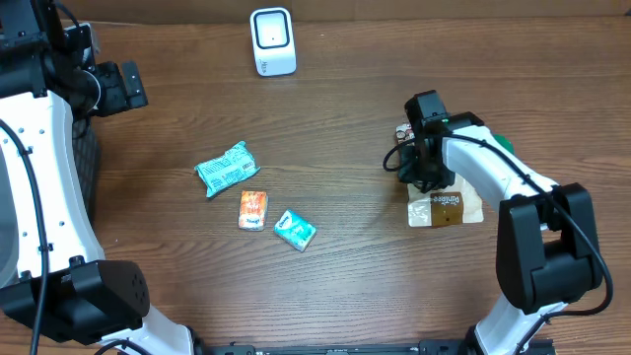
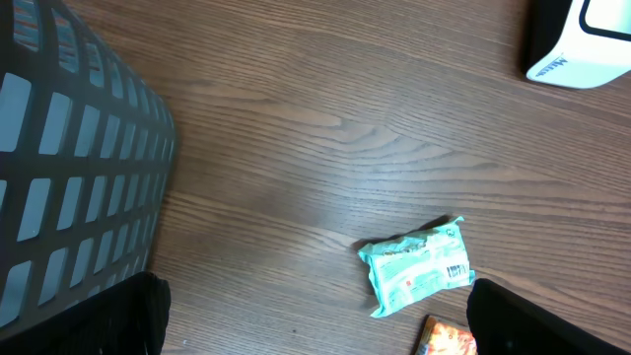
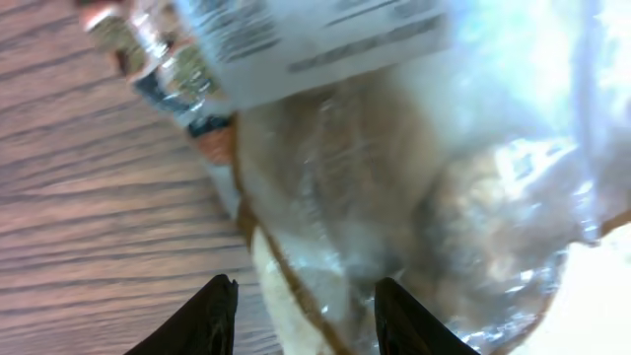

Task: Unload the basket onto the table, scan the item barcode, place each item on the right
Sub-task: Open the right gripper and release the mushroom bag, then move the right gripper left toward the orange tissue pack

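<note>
Closely, right tool (image 3: 306,316) pinches crinkly clear plastic bag (image 3: 414,177), rounded lumps inside.

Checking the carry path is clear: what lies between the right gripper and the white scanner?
Nothing: the overhead view shows only bare wooden table between the right gripper and the scanner.

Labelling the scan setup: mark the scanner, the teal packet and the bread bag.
scanner (image 1: 271,39): overhead view, white front face.
teal packet (image 2: 418,268): left wrist view, middle of the wrapper.
bread bag (image 1: 446,209): overhead view, brown printed end.
</note>
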Motion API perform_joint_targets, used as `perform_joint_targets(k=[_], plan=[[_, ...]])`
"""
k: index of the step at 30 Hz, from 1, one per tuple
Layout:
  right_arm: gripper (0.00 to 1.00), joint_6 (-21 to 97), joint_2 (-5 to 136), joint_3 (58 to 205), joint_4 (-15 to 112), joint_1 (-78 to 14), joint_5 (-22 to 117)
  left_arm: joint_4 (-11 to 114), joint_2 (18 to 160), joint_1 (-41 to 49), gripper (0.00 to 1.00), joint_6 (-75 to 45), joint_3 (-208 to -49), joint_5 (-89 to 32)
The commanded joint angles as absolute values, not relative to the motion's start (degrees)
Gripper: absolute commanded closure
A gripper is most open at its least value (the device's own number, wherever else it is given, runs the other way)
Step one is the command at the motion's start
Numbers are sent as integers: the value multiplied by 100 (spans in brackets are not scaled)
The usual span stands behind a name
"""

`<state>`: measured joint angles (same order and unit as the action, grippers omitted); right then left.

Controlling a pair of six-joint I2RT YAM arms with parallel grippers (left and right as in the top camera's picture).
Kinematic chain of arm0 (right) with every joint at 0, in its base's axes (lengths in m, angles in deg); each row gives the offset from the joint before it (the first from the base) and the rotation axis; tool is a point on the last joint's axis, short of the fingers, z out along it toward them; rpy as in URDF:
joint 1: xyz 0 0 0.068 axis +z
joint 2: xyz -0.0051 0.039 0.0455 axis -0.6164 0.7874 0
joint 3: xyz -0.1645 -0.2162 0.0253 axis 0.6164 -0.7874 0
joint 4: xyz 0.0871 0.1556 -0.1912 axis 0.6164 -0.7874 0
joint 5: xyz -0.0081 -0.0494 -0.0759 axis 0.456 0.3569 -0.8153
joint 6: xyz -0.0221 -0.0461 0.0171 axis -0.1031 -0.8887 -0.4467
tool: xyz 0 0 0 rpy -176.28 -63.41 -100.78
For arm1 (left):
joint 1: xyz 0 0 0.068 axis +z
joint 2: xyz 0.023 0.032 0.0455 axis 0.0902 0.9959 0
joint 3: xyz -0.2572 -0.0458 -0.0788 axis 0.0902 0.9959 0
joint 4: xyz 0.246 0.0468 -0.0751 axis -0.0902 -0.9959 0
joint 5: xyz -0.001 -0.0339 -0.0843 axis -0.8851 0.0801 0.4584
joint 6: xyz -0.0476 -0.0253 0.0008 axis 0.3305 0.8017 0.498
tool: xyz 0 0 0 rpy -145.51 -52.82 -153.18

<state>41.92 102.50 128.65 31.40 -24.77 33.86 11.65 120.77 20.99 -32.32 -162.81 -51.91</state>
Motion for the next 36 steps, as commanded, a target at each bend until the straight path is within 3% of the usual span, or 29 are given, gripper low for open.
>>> perform_joint_targets(k=[1, 16, 25, 28, 36], plan=[[57, 4017, 10219, 12835, 3151, -2626, 3244, 1187, 12151, 2118, 0, -3359, -16292, -5206], [57, 4019, 10217, 12935, 3107, -2823, 3484, 1187, 12151, 2118, 0, -3359, -16292, -5206], [57, 3591, 10217, 14122, 2311, -2639, 5347, 1187, 12151, 2118, 1, -3359, -16292, -5206], [57, 3582, 10219, 14188, 2292, -2322, 5967, 1187, 12151, 2118, 1, -3359, -16292, -5206], [58, 3622, 10219, 13860, 2539, -1125, 5976, 1187, 12151, 2118, 0, -3359, -16292, -5206]])
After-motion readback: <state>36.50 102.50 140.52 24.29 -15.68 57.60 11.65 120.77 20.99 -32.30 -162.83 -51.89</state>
